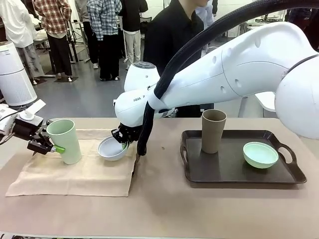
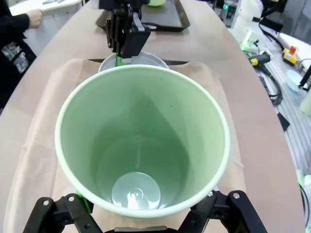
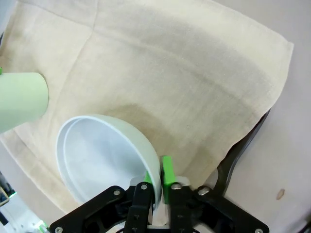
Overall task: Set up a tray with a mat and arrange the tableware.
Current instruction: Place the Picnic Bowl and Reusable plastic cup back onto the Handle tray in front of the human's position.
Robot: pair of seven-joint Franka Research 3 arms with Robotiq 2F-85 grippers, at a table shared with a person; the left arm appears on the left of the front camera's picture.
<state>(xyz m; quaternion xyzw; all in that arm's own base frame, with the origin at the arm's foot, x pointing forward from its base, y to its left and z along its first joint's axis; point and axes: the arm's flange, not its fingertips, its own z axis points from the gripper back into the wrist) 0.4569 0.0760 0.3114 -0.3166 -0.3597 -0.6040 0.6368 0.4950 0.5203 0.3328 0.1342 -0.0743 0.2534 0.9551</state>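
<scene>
Right tool [image 3: 155, 175] straddles the white bowl [image 3: 97, 160] at its rim; left tool [image 2: 146, 203] flanks the pale green cup [image 2: 141, 141]. Cannot tell whether either pinches

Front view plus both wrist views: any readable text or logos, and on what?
"FRA…": small grey letters on the right arm's white housing; the rest is hidden behind the black cable.
White print on the person's black clothing: too blurred to read.
No print seen on the pale green cup, white bowl or tray.
</scene>
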